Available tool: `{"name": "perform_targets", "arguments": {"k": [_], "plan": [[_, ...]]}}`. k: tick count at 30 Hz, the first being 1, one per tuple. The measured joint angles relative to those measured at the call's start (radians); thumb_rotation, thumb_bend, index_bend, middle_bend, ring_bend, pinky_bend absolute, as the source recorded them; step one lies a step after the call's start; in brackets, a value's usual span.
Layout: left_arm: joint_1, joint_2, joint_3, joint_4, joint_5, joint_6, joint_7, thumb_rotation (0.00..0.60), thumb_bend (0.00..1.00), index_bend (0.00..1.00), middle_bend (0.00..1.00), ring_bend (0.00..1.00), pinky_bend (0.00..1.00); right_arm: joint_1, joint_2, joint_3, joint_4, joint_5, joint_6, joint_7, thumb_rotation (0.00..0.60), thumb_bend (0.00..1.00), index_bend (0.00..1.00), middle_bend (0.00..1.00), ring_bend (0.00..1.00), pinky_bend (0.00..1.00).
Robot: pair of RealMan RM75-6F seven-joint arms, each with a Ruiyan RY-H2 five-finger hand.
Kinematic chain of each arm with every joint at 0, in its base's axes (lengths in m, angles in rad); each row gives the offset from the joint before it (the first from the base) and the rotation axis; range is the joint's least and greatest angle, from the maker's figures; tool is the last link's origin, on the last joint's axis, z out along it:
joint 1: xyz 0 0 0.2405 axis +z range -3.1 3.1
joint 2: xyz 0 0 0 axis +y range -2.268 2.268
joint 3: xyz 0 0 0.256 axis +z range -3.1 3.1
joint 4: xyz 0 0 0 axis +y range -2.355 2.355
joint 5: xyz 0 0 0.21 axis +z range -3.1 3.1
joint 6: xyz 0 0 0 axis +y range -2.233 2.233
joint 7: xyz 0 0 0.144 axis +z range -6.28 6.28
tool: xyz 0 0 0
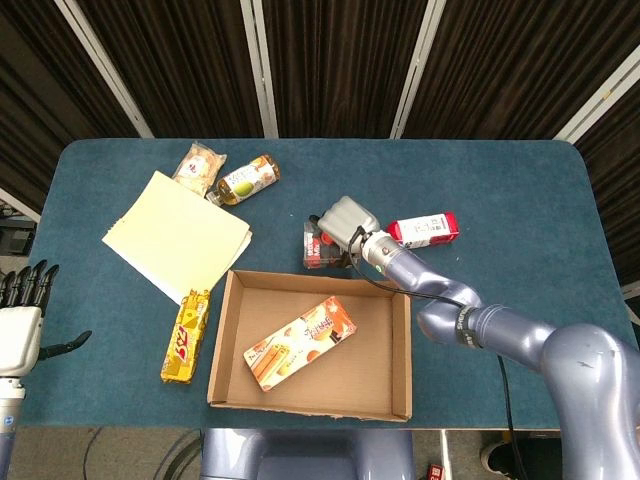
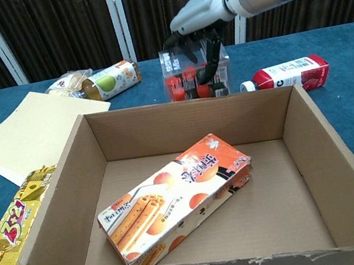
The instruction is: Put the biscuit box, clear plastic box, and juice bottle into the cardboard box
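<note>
The right hand (image 2: 202, 16) holds the clear plastic box (image 2: 189, 72) from above, fingers (image 2: 203, 67) wrapped down its sides, just beyond the cardboard box's (image 2: 347, 172) far wall. The smooth box may slip from that top grip or catch the wall on crossing. The left hand (image 1: 22, 325) waits with fingers spread. The biscuit box (image 2: 175, 201) lies inside; the juice bottle (image 2: 287, 77) rests on the tabletop (image 1: 520, 190).

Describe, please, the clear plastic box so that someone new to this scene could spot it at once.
Start at the open cardboard box in the middle of the blue table, then look just beyond its far wall. There the right hand holds the clear plastic box from above. Unlike the red juice bottle lying beside it, it is see-through, showing red contents.
</note>
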Motion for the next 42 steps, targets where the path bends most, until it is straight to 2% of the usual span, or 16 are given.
{"name": "perform_targets", "arguments": {"k": [4,11,16,23,25,27,28,29,30,31,34,37,42], "plan": [[0.006,0.008,0.002,-0.009,0.011,0.013,-0.009,0.398,0.00,0.00,0.00,0.00,0.00,0.008,0.088,0.013,-0.109,0.033,0.048,-0.056,0.600,0.31,0.80,0.58,0.62,0.82],[0.009,0.018,0.001,-0.021,0.022,0.022,-0.026,0.403,0.00,0.00,0.00,0.00,0.00,0.038,0.232,0.027,-0.323,0.184,0.135,-0.183,0.600,0.30,0.79,0.57,0.62,0.82],[0.010,0.030,0.003,-0.023,0.028,0.019,-0.049,0.401,0.00,0.00,0.00,0.00,0.00,0.052,0.289,0.008,-0.479,0.293,0.199,-0.264,0.600,0.29,0.78,0.56,0.62,0.82],[0.018,0.053,0.003,-0.030,0.050,0.036,-0.104,0.400,0.00,0.00,0.00,0.00,0.00,0.064,0.326,-0.044,-0.744,0.408,0.365,-0.404,0.600,0.28,0.77,0.55,0.61,0.82],[0.021,0.059,0.008,-0.033,0.065,0.041,-0.121,0.398,0.00,0.00,0.00,0.00,0.00,0.066,0.321,-0.056,-0.796,0.432,0.412,-0.439,0.600,0.26,0.69,0.51,0.59,0.81],[0.024,0.068,0.015,-0.037,0.083,0.046,-0.138,0.399,0.00,0.00,0.00,0.00,0.00,0.067,0.307,-0.068,-0.835,0.456,0.455,-0.469,0.600,0.22,0.51,0.41,0.52,0.73],[0.025,0.071,0.017,-0.039,0.088,0.048,-0.145,0.399,0.00,0.00,0.00,0.00,0.00,0.067,0.296,-0.073,-0.848,0.468,0.474,-0.481,0.600,0.19,0.35,0.31,0.44,0.66],[0.026,0.075,0.020,-0.042,0.094,0.049,-0.152,0.400,0.00,0.00,0.00,0.00,0.00,0.066,0.280,-0.078,-0.862,0.482,0.493,-0.492,0.600,0.16,0.24,0.22,0.37,0.61],[0.026,0.077,0.022,-0.044,0.098,0.050,-0.157,0.401,0.00,0.00,0.00,0.00,0.00,0.065,0.266,-0.082,-0.869,0.492,0.504,-0.497,0.600,0.11,0.11,0.11,0.25,0.52],[0.027,0.079,0.023,-0.045,0.102,0.051,-0.161,0.402,0.00,0.00,0.00,0.00,0.00,0.063,0.252,-0.085,-0.875,0.502,0.512,-0.500,0.600,0.07,0.04,0.05,0.16,0.45],[0.027,0.082,0.028,-0.045,0.111,0.051,-0.170,0.402,0.00,0.00,0.00,0.00,0.00,0.058,0.225,-0.092,-0.884,0.538,0.517,-0.502,0.600,0.00,0.00,0.00,0.01,0.29],[0.027,0.083,0.029,-0.040,0.110,0.048,-0.178,0.402,0.00,0.00,0.00,0.00,0.00,0.062,0.218,-0.096,-0.884,0.583,0.515,-0.507,0.600,0.00,0.00,0.00,0.00,0.20],[0.026,0.082,0.024,-0.032,0.094,0.038,-0.182,0.401,0.00,0.00,0.00,0.00,0.00,0.092,0.226,-0.101,-0.887,0.689,0.525,-0.549,0.600,0.00,0.00,0.00,0.00,0.17]]}}
